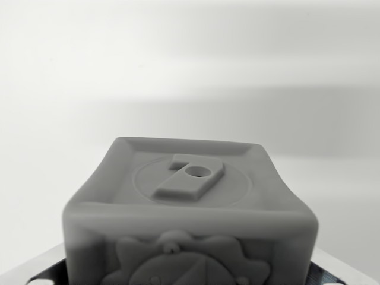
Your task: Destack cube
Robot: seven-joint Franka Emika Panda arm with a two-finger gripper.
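So the cube (189, 208) pretty much fills the bottom half of the wrist view, dead centre and super close to the lens. It's plain matte grey, looks soft or rubbery, with rounded corners and a raised rim running round each face. The top face has a shallow pressed-in circle, and sitting in that circle is a raised chunky shape (189, 176), kind of like a numeral, with a little round hole near its upper right. The front face has a raised scalloped pattern (190, 261), sort of flower or sun looking, but it runs off the bottom of the frame so I can't say exactly what it is.

The cube's far top edge is sharp against the background, and the near top edge is a bit blurry since it's so close. Both side edges flare out toward the camera.

Low down in the corners, on either side of the cube, there are bits of pale metal with dark parts (41, 270), touching or just beside the cube's flanks. That's likely the gripper (190, 279) hardware, but the fingertips aren't showing, so I honestly cannot tell if it's clamped on the cube or let go.

Everything above and behind the cube is a blank white surface (190, 65) with soft grey shadow bands across it. Lots of open room up there and off to both sides. What the cube sits on is hidden.
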